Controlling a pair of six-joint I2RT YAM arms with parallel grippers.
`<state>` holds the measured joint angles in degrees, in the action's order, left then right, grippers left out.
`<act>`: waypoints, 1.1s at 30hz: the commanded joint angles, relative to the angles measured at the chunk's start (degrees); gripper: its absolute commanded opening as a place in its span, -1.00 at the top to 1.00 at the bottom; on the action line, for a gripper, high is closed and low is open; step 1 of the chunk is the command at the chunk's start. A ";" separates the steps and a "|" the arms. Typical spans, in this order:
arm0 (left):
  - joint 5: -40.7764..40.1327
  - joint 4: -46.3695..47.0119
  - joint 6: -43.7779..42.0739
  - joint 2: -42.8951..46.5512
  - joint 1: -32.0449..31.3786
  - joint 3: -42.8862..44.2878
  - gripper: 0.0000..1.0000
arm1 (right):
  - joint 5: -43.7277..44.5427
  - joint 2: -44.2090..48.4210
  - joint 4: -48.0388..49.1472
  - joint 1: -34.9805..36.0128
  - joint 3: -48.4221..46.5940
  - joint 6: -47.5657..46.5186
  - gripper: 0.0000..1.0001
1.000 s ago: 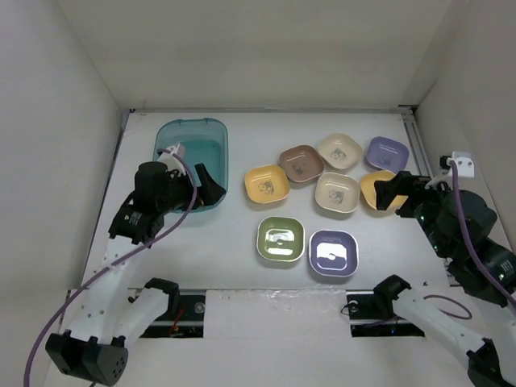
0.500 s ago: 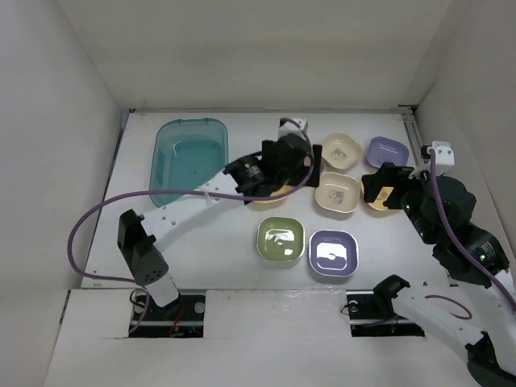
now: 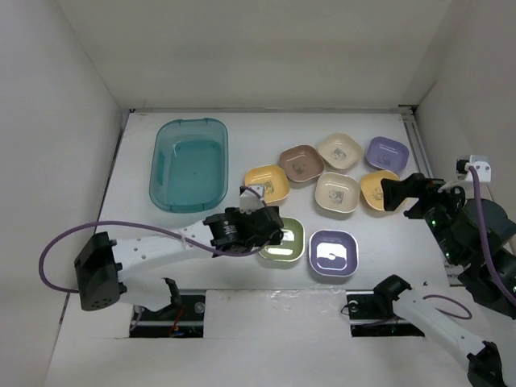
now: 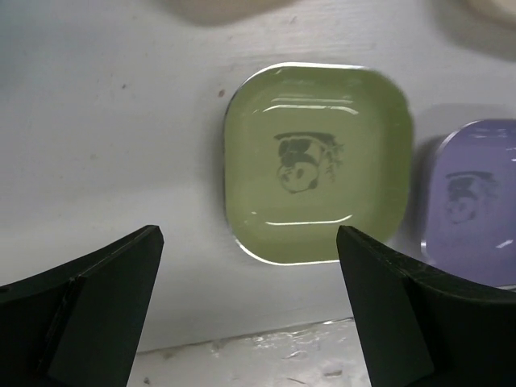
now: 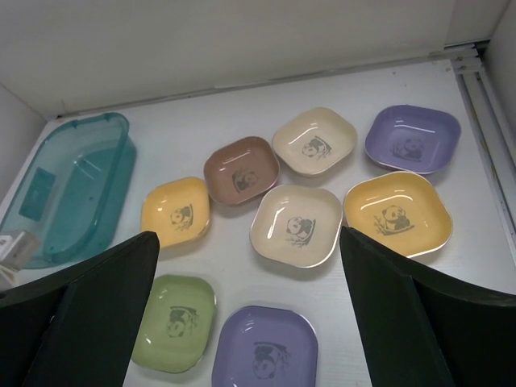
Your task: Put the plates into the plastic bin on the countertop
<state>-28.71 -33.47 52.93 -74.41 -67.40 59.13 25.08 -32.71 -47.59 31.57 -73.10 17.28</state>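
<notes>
Eight plates lie on the white countertop [image 3: 201, 234]. They are yellow-orange [image 3: 267, 183], brown-pink [image 3: 301, 163], cream [image 3: 339, 151], lavender [image 3: 386, 151], cream [image 3: 336, 194], yellow-orange [image 3: 372, 187], green [image 3: 287, 243] and lavender [image 3: 333, 253]. The teal plastic bin [image 3: 191, 165] stands empty at the left. My left gripper [image 3: 266, 232] is open and empty, low over the green plate's left edge; the green plate [image 4: 316, 161] shows just ahead of its fingers [image 4: 89, 314]. My right gripper [image 3: 393, 193] is open and empty, held above the right yellow-orange plate [image 5: 397, 212].
White walls close in the left, back and right sides. The countertop's near edge [image 4: 266, 343] runs just below the green plate. A purple cable [image 3: 121, 234] trails along the left arm. A metal rail [image 5: 484, 89] lines the right wall. The bin [image 5: 68, 189] shows at the left of the right wrist view.
My left arm has swung from the bin, across the yellow-orange and brown-pink plates, down to the green plate. My right gripper has drawn back slightly to the right.
</notes>
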 commanded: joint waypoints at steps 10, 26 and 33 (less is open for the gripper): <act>-0.12 11.06 6.22 -9.69 3.32 -10.52 -0.60 | -4.87 0.37 3.74 0.42 3.22 -1.54 -1.00; -3.90 0.97 12.55 -11.12 1.48 -6.32 0.74 | -4.25 0.89 2.68 0.42 2.70 -2.07 -1.00; -5.47 -6.51 9.58 0.22 0.42 0.43 1.00 | -4.25 -0.25 3.20 0.42 2.17 -2.07 -1.00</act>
<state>-30.48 -33.76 62.96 -79.66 -66.54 54.33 20.80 -32.42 -46.33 31.57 -69.89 16.10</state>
